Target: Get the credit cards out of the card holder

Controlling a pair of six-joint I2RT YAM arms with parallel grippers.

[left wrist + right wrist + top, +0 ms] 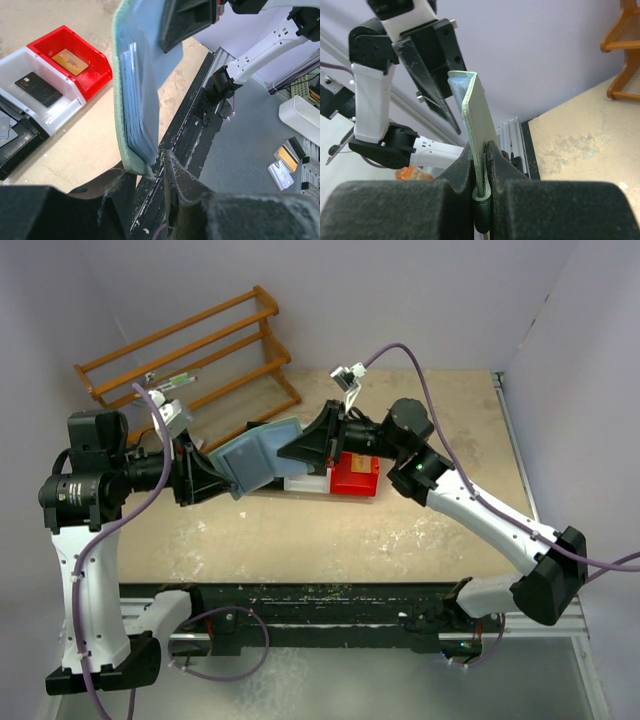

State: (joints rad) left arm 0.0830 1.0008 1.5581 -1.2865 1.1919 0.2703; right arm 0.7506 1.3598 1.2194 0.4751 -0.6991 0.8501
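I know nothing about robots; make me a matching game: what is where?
Things: 1 orange-gold flat card; 2 black flat card; 3 silvery grey flat card; 4 grey-green folding card holder.
Places: A in the white plastic bin; B held in right hand; C in the red plastic bin; D in the black plastic bin.
Pairs: 1-C, 2-A, 3-D, 4-B.

The left gripper and the right gripper are held aloft, pointed toward each other. The right one is clamped on an edge of the card holder; the left one is closing at the opposite edge.
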